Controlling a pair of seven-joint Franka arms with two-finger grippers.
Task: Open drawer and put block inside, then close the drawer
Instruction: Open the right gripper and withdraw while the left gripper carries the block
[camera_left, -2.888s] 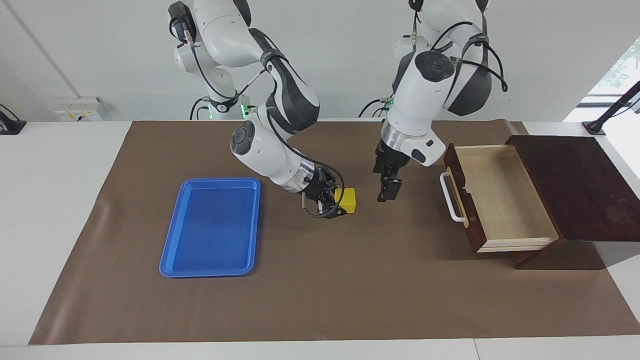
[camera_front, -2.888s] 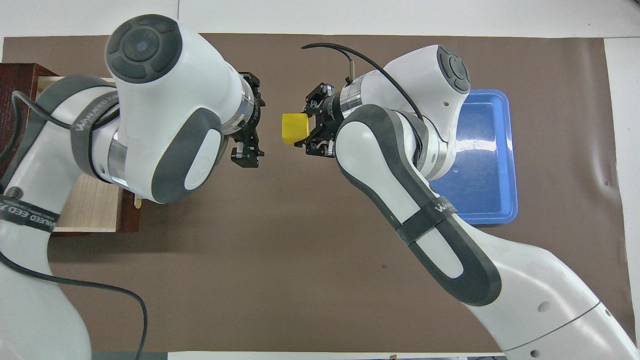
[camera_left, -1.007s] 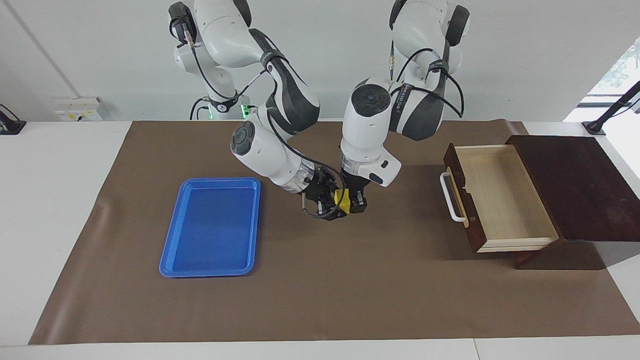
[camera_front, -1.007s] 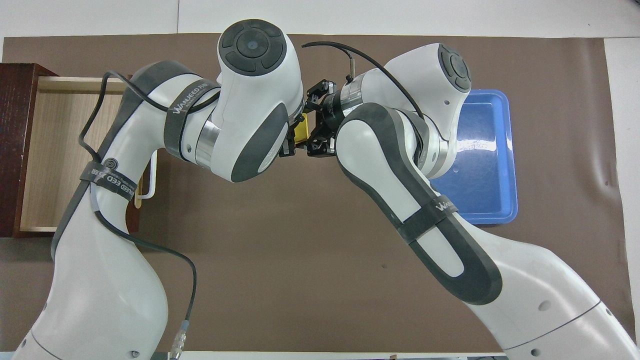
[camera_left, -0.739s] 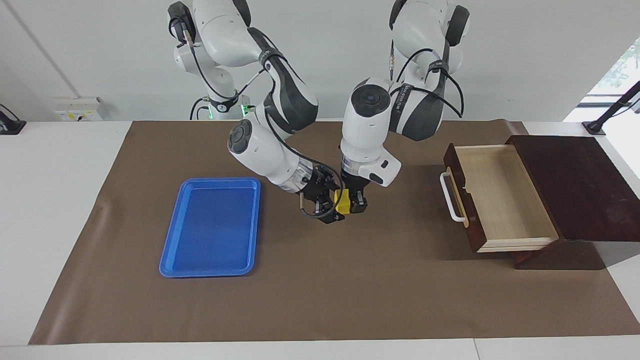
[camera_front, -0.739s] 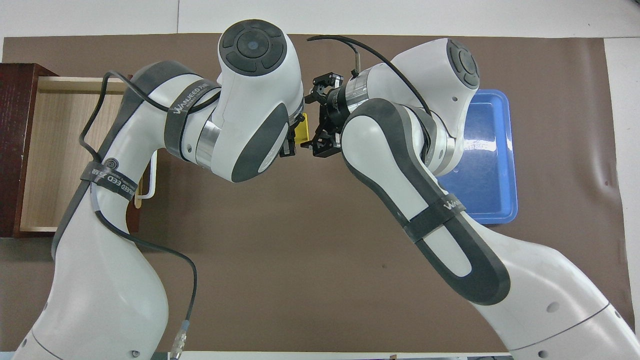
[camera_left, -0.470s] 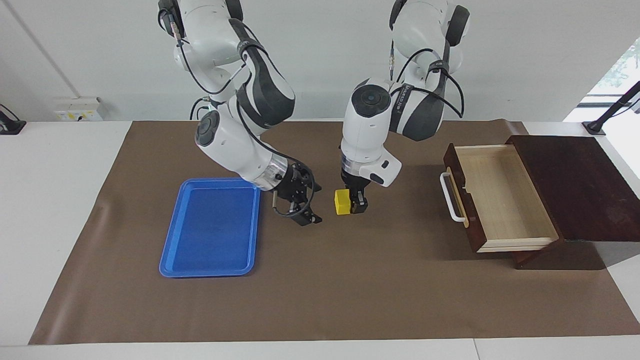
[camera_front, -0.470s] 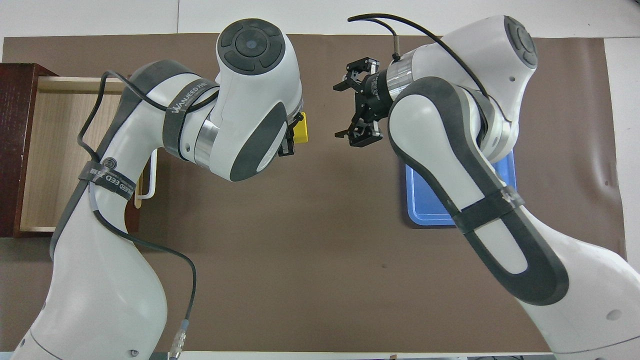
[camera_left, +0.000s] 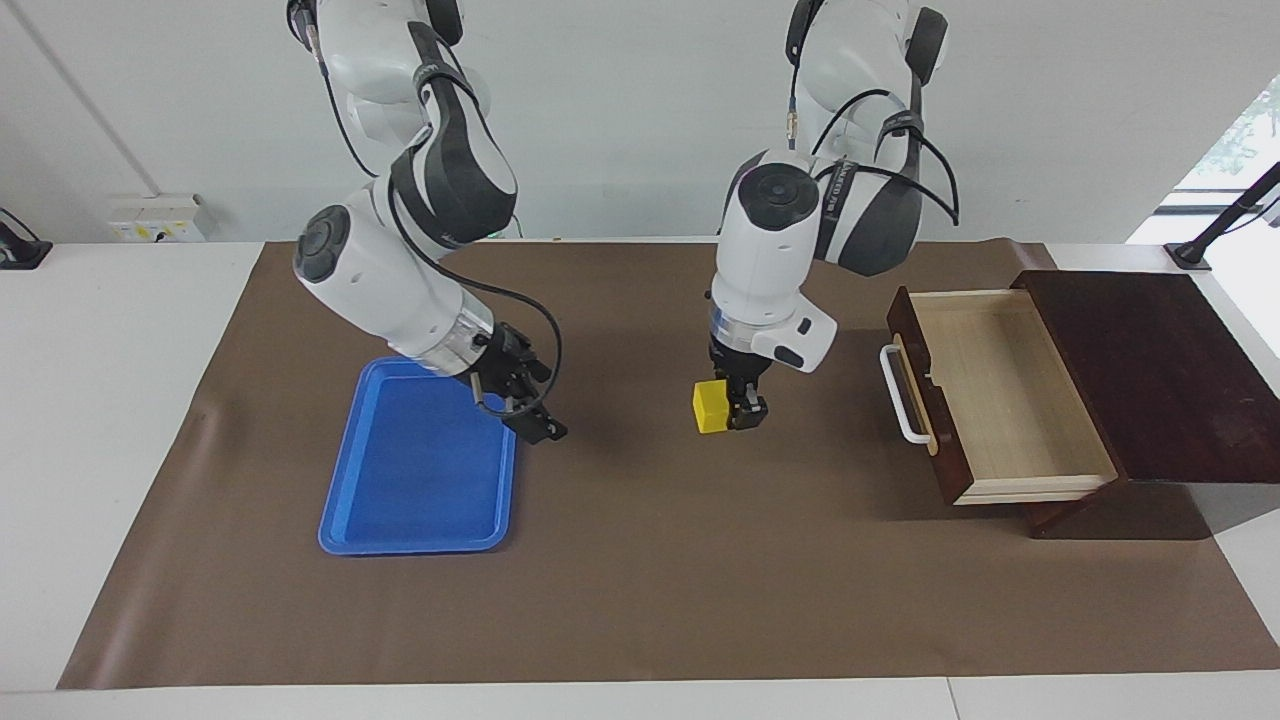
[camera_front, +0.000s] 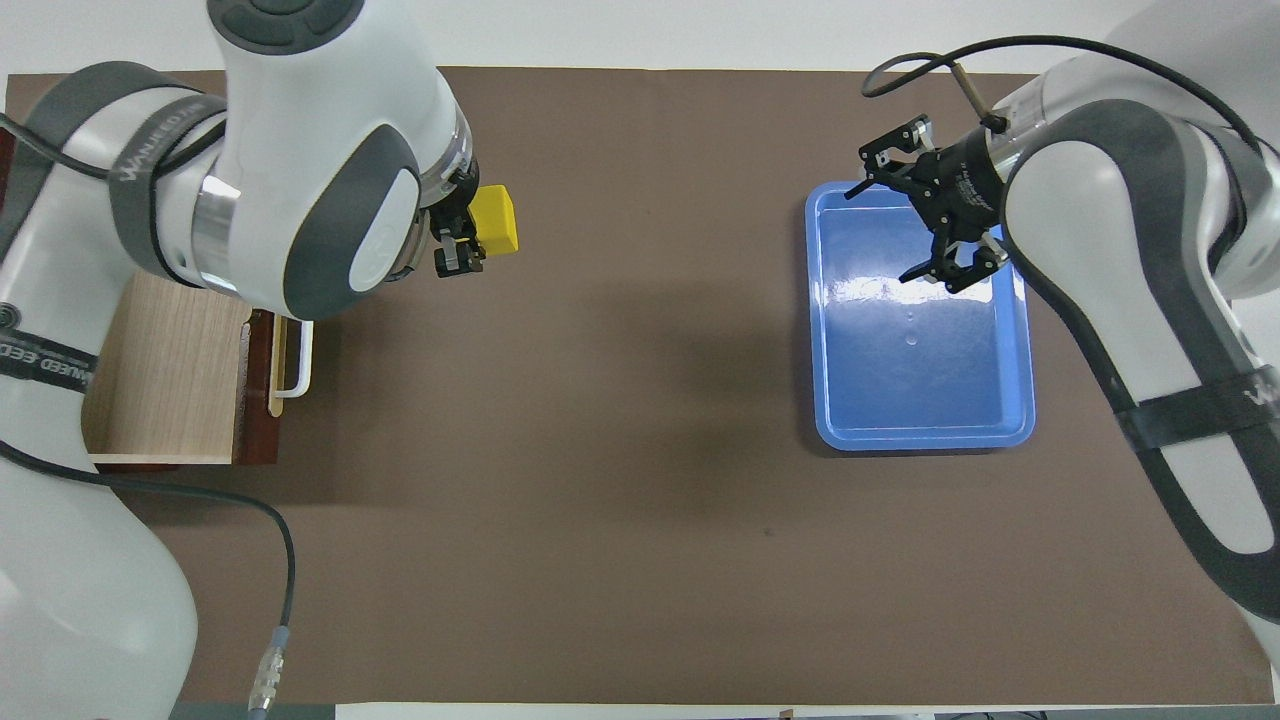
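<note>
My left gripper (camera_left: 738, 412) is shut on the small yellow block (camera_left: 712, 407) and holds it in the air over the brown mat, between the blue tray and the drawer; the block also shows in the overhead view (camera_front: 495, 221) beside the gripper (camera_front: 462, 240). The drawer (camera_left: 1000, 395) stands pulled open at the left arm's end of the table, its pale wood inside bare, its white bar handle (camera_left: 901, 397) facing the middle of the table. My right gripper (camera_left: 530, 420) is open and empty over the blue tray, as the overhead view (camera_front: 935, 225) shows.
The flat blue tray (camera_left: 420, 500) lies at the right arm's end of the mat, also seen in the overhead view (camera_front: 920, 400). The dark wooden box (camera_left: 1160, 370) holds the drawer. A brown mat (camera_left: 640, 590) covers the table.
The right gripper let go of the block and drew back over the blue tray. The left gripper closed on the block and has carried it toward the drawer.
</note>
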